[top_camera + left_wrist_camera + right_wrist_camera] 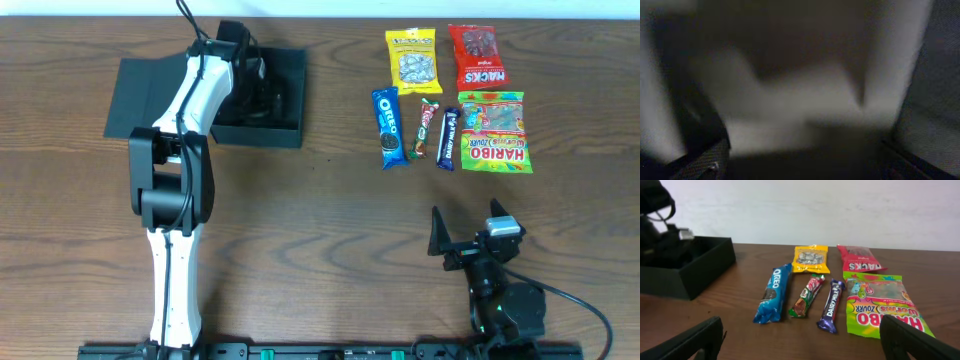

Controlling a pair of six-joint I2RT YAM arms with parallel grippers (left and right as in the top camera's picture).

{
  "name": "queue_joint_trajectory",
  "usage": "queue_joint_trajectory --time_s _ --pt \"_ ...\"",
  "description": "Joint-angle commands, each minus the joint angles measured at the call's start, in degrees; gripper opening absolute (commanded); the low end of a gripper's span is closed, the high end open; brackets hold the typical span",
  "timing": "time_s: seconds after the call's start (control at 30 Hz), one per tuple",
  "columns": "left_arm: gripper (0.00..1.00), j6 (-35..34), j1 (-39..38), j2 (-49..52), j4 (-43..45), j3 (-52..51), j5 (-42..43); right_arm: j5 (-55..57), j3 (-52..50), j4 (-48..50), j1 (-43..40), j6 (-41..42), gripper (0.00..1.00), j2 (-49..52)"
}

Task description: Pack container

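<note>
Right pincer [801, 330]: nearest your lens, at the bottom of the right wrist frame. Its fingers are spread wide, gripping and touching nothing.
Snacks: blue Oreo sleeve [774, 299] and green Haribo bag [880, 307] lie flat mid-frame just ahead, grouped, likely staged for easy picking.
Left pincer [243, 85]: at the open box, upper left overhead. Its own view is blurred, so you cannot tell its opening.
Container: dark matte rectangular cardboard box [285, 135], lid laid open leftward so packets can drop in.
</note>
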Motion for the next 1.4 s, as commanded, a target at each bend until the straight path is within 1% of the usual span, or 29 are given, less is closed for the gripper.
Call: queue_joint_trajectory --time_s 0.0,0.1,0.17,0.3,0.37,0.53,0.57,0.6,0.63,0.73,0.8,0.83,0.9,0.93,1.03,1.13,1.23,1.37 --pt "0.95 -0.6 -0.4 -1.7 1.0 7.6 2.0 0.2 -0.2 -0.2 -0.5 0.9 0.99 -0.2" --pt "0.95 0.6 -1.0 -1.7 0.8 13.4 5.2 0.2 -0.2 -0.2 -0.5 0.9 0.99 -0.2" --pt "0.95 0.8 -1.9 -1.7 0.9 13.6 7.0 0.2 -0.2 -0.2 -0.5 0.9 0.99 -0.2" --pt "0.95 8.1 -5.5 -1.3 -0.5 11.7 6.6 0.2 -0.2 -0.2 -0.5 0.9 0.99 -0.2" --pt "0.95 9.0 -7.3 -1.3 -0.9 10.8 4.1 0.2 -0.2 -0.2 -0.5 0.9 0.99 -0.2" --pt "0.95 9.0 -10.4 -1.3 -1.4 8.9 -8.2 0.2 -0.2 -0.2 -0.5 0.9 0.99 -0.2" --pt "0.96 9.0 -10.6 -1.3 -1.4 8.2 -9.4 0.2 -0.2 -0.2 -0.5 0.9 0.99 -0.2" --pt "0.99 9.0 -10.7 -1.3 -1.3 7.5 -10.1 0.2 -0.2 -0.2 -0.5 0.9 0.99 -0.2" --pt "0.94 9.0 -10.7 -1.3 -1.1 6.6 -10.1 0.2 -0.2 -0.2 -0.5 0.9 0.99 -0.2" --pt "0.69 9.9 -10.8 -1.3 -0.4 4.0 -10.1 0.2 -0.2 -0.2 -0.5 1.0 0.99 -0.2" --pt "0.56 10.5 -10.9 -1.3 -0.3 2.8 -10.1 0.2 -0.2 -0.2 -0.5 1.0 0.99 -0.2" --pt "0.47 10.5 -10.9 -1.3 -0.4 2.4 -10.1 0.2 -0.2 -0.2 -0.5 0.9 0.99 -0.2" --pt "0.33 10.5 -10.9 -1.3 -0.7 2.4 -10.1 0.2 -0.2 -0.2 -0.5 0.9 0.99 -0.2" --pt "0.28 10.5 -10.9 -1.3 -0.7 2.4 -10.0 0.2 -0.2 -0.2 -0.5 0.9 0.99 -0.2" --pt "0.25 10.5 -10.9 -1.3 -0.7 2.4 -10.0 0.2 -0.2 -0.2 -0.5 0.9 0.99 -0.2" --pt "0.11 10.5 -10.9 -1.3 -1.7 2.5 -9.5 0.2 -0.2 -0.2 -0.5 1.0 0.99 -0.2" --pt "0.10 10.5 -10.9 -1.3 -3.7 2.5 -7.3 0.2 -0.2 -0.2 -0.5 0.9 0.99 -0.2" --pt "0.10 10.5 -10.9 -1.3 -7.4 2.5 2.6 0.2 -0.2 -0.2 -0.5 0.9 0.99 -0.2"
